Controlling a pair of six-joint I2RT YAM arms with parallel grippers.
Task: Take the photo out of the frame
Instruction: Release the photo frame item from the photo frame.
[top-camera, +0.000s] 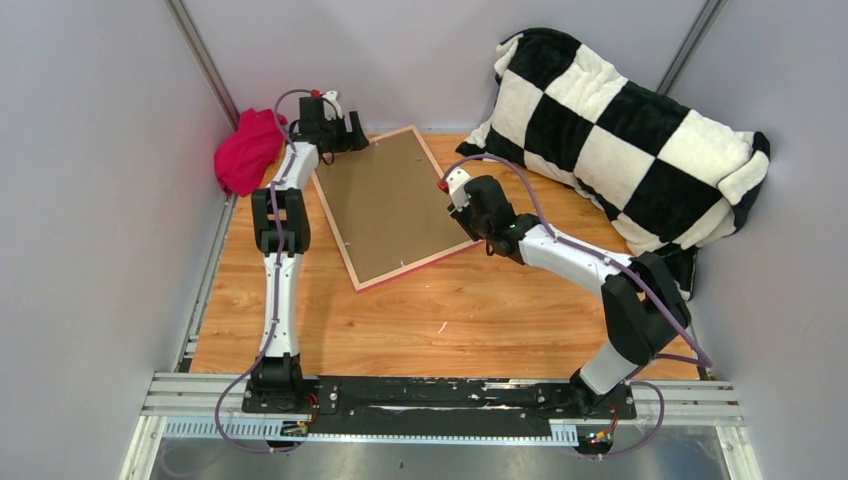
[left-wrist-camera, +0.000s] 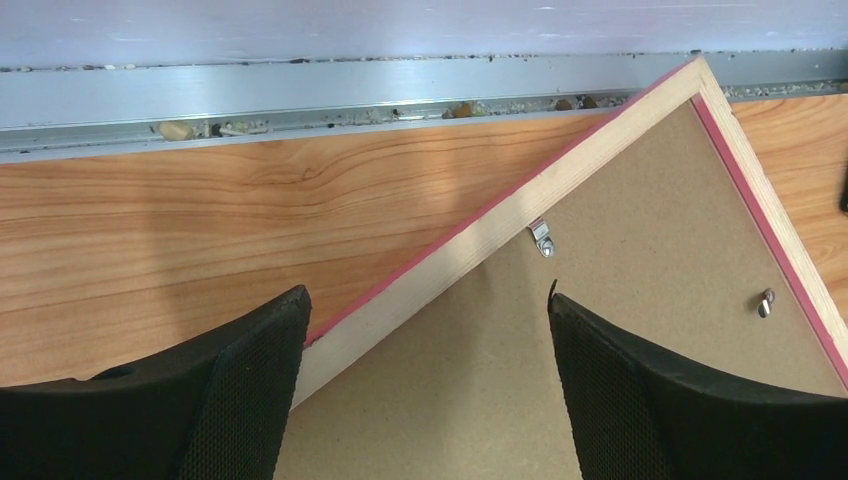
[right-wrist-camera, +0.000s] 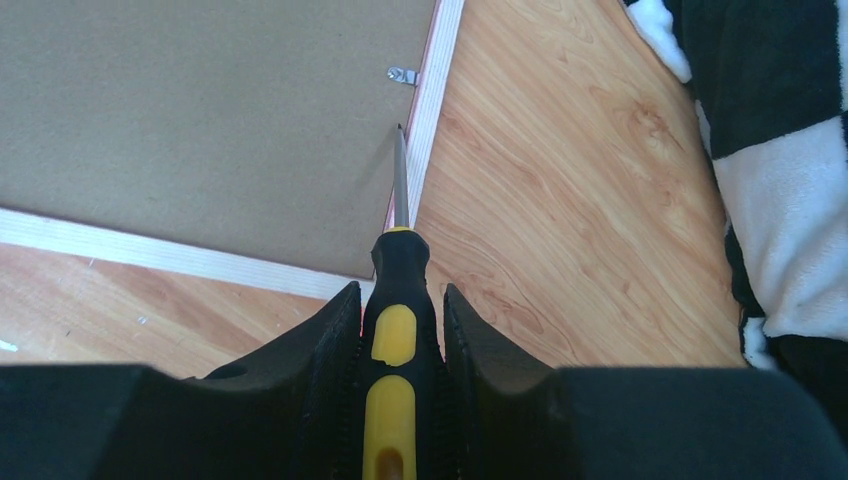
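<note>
The right hand (right-wrist-camera: 400, 320) clamps a yellow-and-black screwdriver (right-wrist-camera: 398, 285), its tip at the seam along the right edge of the frame (top-camera: 383, 205). The frame lies back-up on the tabletop (top-camera: 450, 320). The left hand (left-wrist-camera: 425, 310) stands wide over the frame's far corner, near the wall rail (left-wrist-camera: 300, 85). Bare wood lies nearside. The photo is hidden.

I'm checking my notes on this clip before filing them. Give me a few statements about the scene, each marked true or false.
1. The frame lies back up, its brown board showing. True.
2. The right gripper is empty. False: it grips a screwdriver.
3. The left gripper is open above a frame corner. True.
4. The photo is already out and in view. False: no photo shows; the board still closes the frame.
</note>
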